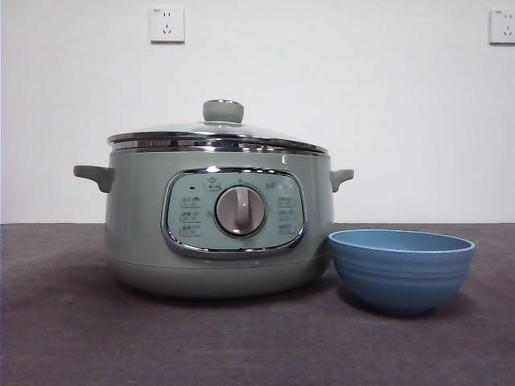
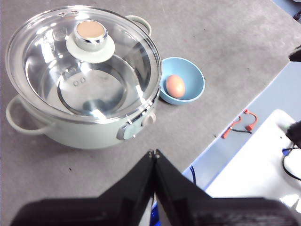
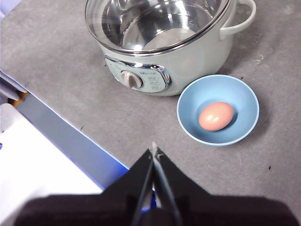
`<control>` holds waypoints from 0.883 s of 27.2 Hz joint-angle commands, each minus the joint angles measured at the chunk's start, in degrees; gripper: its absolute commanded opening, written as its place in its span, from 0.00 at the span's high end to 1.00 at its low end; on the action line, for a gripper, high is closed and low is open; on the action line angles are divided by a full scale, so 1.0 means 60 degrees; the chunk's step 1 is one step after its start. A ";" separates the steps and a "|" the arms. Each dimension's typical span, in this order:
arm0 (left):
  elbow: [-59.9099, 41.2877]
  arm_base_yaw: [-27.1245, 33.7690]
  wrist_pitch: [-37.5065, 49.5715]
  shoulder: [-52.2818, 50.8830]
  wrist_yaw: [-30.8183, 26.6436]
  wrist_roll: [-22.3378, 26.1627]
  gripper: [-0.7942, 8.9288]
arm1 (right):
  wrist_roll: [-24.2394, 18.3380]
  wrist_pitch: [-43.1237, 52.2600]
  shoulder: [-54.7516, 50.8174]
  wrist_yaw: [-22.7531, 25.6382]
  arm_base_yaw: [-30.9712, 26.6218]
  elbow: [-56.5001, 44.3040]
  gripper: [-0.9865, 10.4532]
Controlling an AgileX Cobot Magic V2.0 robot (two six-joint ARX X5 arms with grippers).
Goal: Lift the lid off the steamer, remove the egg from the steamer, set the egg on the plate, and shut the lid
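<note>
The sage-green steamer (image 1: 217, 229) stands on the grey table with the glass lid (image 1: 219, 133) seated on it; it also shows in the left wrist view (image 2: 89, 127) and the right wrist view (image 3: 188, 61). The lid (image 2: 87, 56) shows an empty steel pot inside. The egg (image 3: 216, 116) lies in the blue plate (image 3: 244, 101), beside the steamer; it also shows in the left wrist view (image 2: 175, 85), in the plate (image 2: 195, 77). The plate (image 1: 402, 269) hides the egg in the front view. My left gripper (image 2: 154, 152) and right gripper (image 3: 154, 149) are shut, empty, raised back from the table's front.
The table's front edge runs near both grippers, with a blue floor strip and a white surface (image 2: 254, 165) beyond it. Red cable clips (image 2: 240, 126) lie off the table. Wall sockets (image 1: 166, 24) sit on the white wall behind.
</note>
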 commanded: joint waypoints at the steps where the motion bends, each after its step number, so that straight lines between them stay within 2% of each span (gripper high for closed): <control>1: -0.0073 -0.0007 0.0255 -0.0007 -0.0091 0.0251 0.92 | 0.0058 0.0029 -0.0015 0.0018 0.0011 0.0011 0.91; 4: -0.0084 -0.0007 0.0841 -0.0004 -0.0743 0.0546 0.92 | 0.0055 0.0029 -0.0015 0.0022 0.0015 0.0011 0.91; 7: -0.0087 0.0182 0.2328 -0.0058 -0.1596 0.1370 0.92 | 0.0058 0.0029 -0.0015 0.0018 0.0011 0.0011 0.91; 9: -0.0142 0.0641 0.3402 -0.0200 -0.1661 0.1960 0.92 | 0.0058 0.0029 -0.0015 0.0018 0.0015 0.0011 0.91; 11: -0.0379 0.1239 0.4302 -0.0441 -0.1508 0.2211 0.92 | 0.0058 0.0029 -0.0015 0.0018 0.0015 0.0011 0.91; 16: -0.2892 0.3107 0.7745 -0.2022 -0.0135 0.2299 0.92 | 0.0058 0.0029 -0.0015 0.0044 0.0011 0.0011 0.91; 19: -0.4983 0.3865 0.9329 -0.3231 -0.0255 0.2269 0.92 | 0.0058 0.0029 -0.0015 0.0044 0.0015 0.0011 0.91; 24: -0.7996 0.4623 1.0714 -0.4958 -0.0448 0.2262 0.92 | 0.0058 0.0029 -0.0015 0.0044 0.0011 0.0011 0.91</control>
